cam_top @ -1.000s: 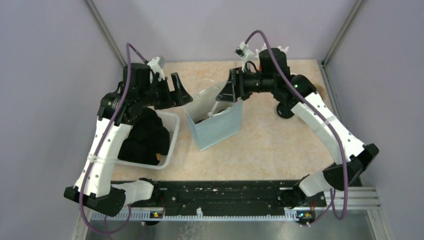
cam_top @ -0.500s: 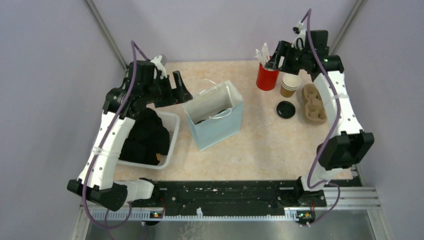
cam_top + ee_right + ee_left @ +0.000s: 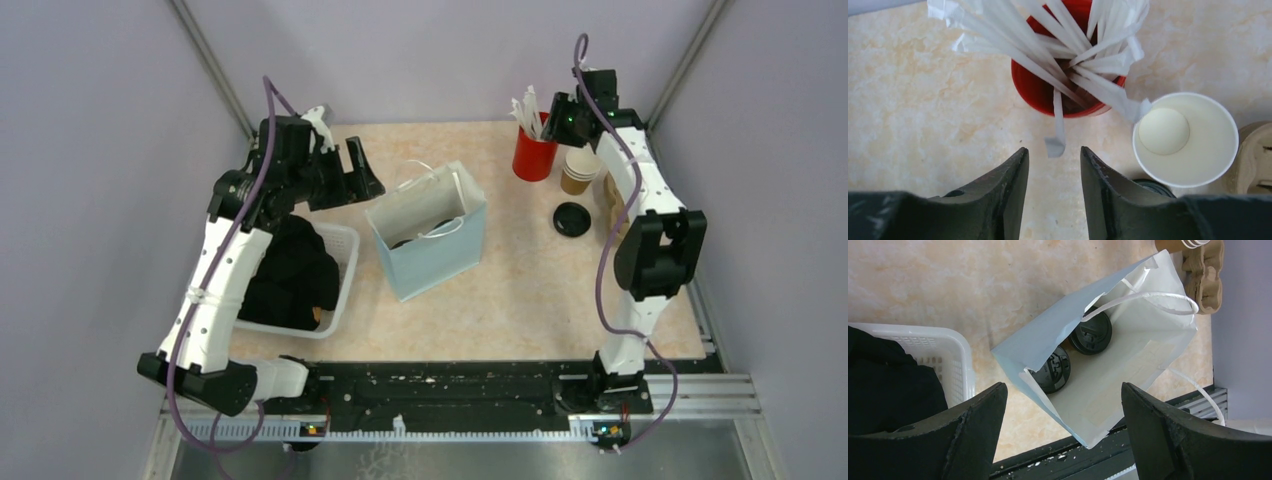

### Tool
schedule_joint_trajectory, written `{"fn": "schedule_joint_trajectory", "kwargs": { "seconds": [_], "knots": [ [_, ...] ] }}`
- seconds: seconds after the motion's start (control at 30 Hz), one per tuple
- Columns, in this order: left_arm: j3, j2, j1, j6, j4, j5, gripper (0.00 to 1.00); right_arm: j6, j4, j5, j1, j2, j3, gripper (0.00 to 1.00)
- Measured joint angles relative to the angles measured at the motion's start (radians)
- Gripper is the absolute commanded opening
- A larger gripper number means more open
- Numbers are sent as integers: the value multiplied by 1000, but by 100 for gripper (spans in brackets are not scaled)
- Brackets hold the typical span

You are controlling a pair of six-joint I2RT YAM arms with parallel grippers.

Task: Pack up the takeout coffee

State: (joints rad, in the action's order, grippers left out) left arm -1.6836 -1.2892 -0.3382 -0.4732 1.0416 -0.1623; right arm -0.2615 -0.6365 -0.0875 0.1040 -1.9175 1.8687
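**Two lidded coffee cups** (image 3: 1091, 332) stand side by side inside the pale blue paper bag (image 3: 435, 255), which is upright mid-tabletop. **Left gripper** (image 3: 1063, 390): raised just left of the bag, jaws spread wide, empty. **Right gripper** (image 3: 1054, 155): over the red straw cup (image 3: 1040, 92) near the tabletop's far right corner, jaws slightly parted, grasping nothing. A stack of unlidded kraft cups (image 3: 1208, 150) stands just beside the red straw cup. A loose black lid (image 3: 572, 218) lies near them, toward the near edge.

Two lidded cups (image 3: 1090, 332) (image 3: 1053, 371), one bag (image 3: 1038, 340), one basket (image 3: 923, 342)
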Motion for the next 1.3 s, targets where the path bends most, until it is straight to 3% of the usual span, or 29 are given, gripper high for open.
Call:
{"fn": "schedule_joint_trajectory", "kwargs": {
  "seconds": [0.13,0.27,0.57,0.87,1.0,1.13,1.3],
  "knots": [
    [-10,-13,0,-1,4,0,90,0,32,22,0,-65,66,30],
    [-27,-31,0,-5,6,0,90,3,55,35,0,-141,138,0],
    [-37,-33,0,-8,7,0,90,-3,-31,43,0,-152,259,0],
    [-21,10,0,-17,-7,2,91,-5,-158,19,0,149,280,0],
    [19,50,0,-31,-40,-8,91,-10,-169,-119,0,366,237,0],
    [48,79,0,-48,-56,-26,91,-51,-145,-367,1,558,118,0],
    [58,91,0,-54,-68,-50,91,-119,-117,-570,55,626,23,0]
  ]
}}
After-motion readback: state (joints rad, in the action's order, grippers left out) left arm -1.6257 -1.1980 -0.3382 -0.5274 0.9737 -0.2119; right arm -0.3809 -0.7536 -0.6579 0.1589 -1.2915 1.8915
